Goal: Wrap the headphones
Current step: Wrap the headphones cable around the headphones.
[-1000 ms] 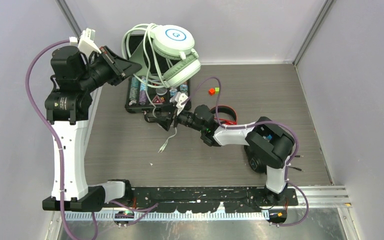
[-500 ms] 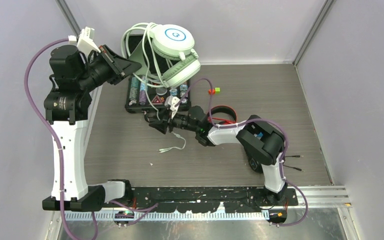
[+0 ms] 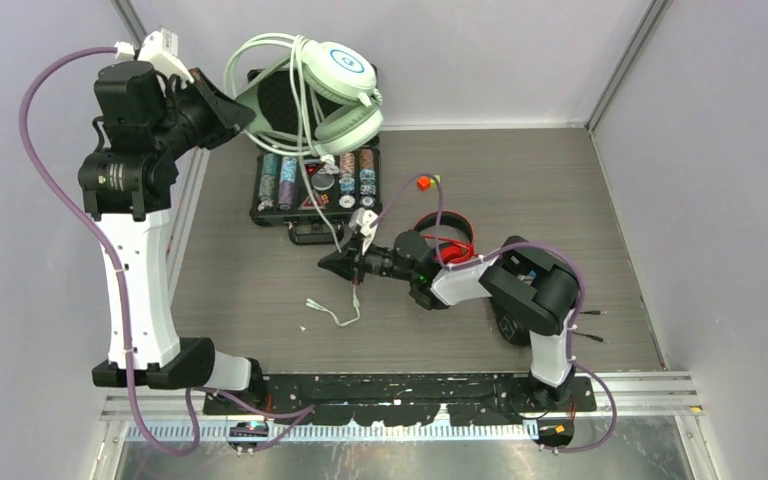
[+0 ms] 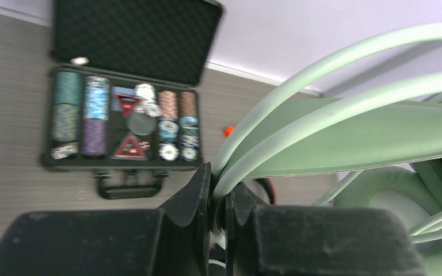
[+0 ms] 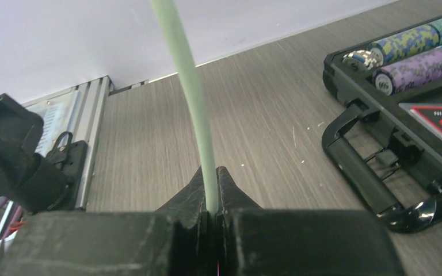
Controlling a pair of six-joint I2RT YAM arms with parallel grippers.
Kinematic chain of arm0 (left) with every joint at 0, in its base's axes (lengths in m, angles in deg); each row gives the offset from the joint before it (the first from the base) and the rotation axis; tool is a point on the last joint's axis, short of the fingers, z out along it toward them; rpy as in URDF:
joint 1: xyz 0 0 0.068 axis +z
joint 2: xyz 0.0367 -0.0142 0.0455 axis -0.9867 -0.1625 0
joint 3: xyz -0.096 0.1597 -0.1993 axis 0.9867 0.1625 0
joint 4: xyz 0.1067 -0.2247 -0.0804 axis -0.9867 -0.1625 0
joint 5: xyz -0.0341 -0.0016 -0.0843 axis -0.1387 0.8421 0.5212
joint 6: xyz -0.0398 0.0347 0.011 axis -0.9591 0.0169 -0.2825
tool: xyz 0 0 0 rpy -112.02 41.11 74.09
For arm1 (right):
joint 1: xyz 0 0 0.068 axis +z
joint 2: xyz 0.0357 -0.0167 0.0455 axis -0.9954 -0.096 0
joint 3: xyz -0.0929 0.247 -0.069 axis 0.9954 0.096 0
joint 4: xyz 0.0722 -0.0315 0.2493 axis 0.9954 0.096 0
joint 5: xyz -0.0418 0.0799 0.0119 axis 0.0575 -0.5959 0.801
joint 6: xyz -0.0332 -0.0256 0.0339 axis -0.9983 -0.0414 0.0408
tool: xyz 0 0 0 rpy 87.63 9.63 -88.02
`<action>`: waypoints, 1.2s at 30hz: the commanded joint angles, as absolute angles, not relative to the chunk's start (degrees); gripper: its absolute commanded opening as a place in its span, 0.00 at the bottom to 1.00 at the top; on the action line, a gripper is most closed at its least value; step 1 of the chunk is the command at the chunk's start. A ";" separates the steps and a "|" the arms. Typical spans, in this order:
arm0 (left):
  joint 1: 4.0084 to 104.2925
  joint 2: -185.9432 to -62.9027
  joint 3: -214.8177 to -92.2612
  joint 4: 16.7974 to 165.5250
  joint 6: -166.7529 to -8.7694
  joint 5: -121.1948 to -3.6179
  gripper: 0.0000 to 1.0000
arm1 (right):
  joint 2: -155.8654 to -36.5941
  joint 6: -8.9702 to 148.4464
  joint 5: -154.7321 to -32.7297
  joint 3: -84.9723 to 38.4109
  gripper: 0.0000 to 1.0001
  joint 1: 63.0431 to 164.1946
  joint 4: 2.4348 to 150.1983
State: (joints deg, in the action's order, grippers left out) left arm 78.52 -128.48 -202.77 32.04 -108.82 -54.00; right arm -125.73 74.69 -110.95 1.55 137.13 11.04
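- The pale mint-green and white over-ear headphones [image 3: 338,88] are being held up in the air at the far left, above the raised lid of the open black poker-chip case [image 3: 315,185].
- The left gripper [image 3: 222,108] is being kept closed. In the left wrist view its fingers [image 4: 198,190] are being pressed together on the twin mint-green tubes of the headband.
- The right gripper [image 3: 338,264] is being kept low over the grey wood-grain table [image 3: 520,180], in front of the case handle.
- In the right wrist view the right gripper's fingers are being pinched tight on one strand of the cable, which is being run upward out of the jaws.
- The cable's free end, with its plug, is being left lying on the table, near the right gripper on its near side.
- The red over-ear headphones [image 3: 445,218] are being left on the table, partly hidden behind the right arm.
- Small red and green blocks [image 3: 426,182] are being left on the table beside the case.
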 commanded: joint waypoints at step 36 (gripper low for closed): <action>82.10 -123.68 -193.51 45.85 -110.42 -25.69 0.00 | -121.13 92.67 -93.74 12.34 0.00 126.92 -3.70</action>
State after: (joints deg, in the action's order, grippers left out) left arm 81.91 -125.81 -193.00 39.19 -111.38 -37.17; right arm -123.24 90.17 -97.09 11.14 128.46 -2.84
